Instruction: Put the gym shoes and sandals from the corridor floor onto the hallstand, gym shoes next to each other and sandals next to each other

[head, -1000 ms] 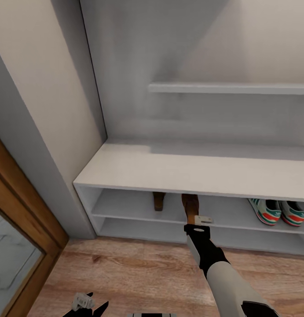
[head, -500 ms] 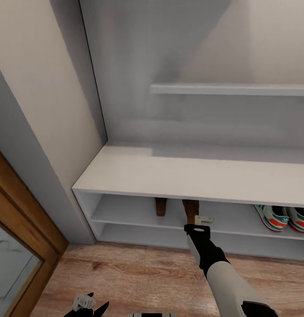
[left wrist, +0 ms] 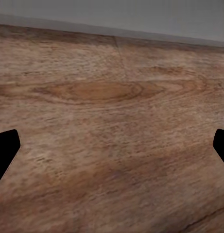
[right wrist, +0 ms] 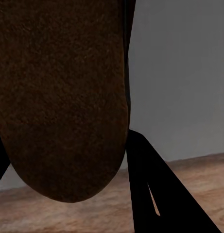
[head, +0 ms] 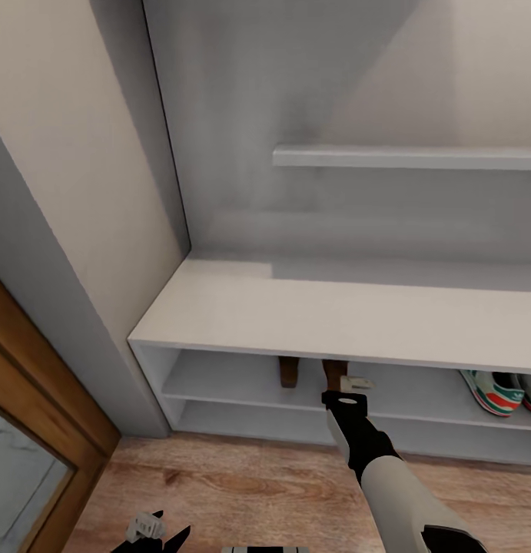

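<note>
Sandals mostly hidden under hallstand top. Gym shoes cut by right edge. Left tool cropped at bottom edge. Right tool tips hidden.

A home corridor, rendered in a simulator: a grey hallstand with open tiers and a wall shelf stands against plain walls, sneakers and sandals sit on its upper tier, wood-plank floor runs before it, and a wooden door frame stands beside it.
</note>
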You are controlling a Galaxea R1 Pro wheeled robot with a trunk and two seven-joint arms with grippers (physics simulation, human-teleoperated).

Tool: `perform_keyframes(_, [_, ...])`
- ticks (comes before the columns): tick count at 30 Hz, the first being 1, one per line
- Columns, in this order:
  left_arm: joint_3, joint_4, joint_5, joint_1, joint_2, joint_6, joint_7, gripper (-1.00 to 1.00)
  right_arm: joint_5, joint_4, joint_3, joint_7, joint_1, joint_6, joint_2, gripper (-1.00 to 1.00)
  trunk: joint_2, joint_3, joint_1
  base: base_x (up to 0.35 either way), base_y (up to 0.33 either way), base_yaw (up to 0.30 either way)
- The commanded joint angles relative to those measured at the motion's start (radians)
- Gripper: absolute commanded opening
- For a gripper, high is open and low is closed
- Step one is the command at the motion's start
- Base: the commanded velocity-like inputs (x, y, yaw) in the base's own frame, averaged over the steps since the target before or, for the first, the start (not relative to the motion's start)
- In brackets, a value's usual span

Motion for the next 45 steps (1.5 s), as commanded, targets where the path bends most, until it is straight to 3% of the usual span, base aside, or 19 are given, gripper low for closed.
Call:
perform_keyframes(1, [0.003,0.001,0.005,-0.001,0.0,0.001,-0.007,1.0,0.007,-0.002,-0.005,-0.001,0.0,0.007,0.001,-1.0,0.0,-0.001,0.0,0.017,0.009,0.0])
perform_keyframes(31, [0.003,0.001,0.005,-0.001,-0.001,0.0,-0.007,1.0,0.007,-0.002,-0.005,-0.001,0.0,0.008,0.001,-1.0,0.0,-0.001,0.0,0.048,0.026,0.0])
perform_keyframes(32, [0.003,0.001,0.005,-0.001,-0.001,0.0,-0.007,1.0,0.007,-0.002,-0.005,-0.001,0.0,0.008,0.001,1.0,0.0,-0.001,0.0,0.002,0.0,0.0])
perform_keyframes(45, [0.003,0.001,0.005,-0.001,-0.001,0.0,-0.007,1.0,0.009,-0.003,-0.005,0.0,0.0,0.009,0.001,1.0,0.0,-0.001,0.0,0.0,0.0,0.0])
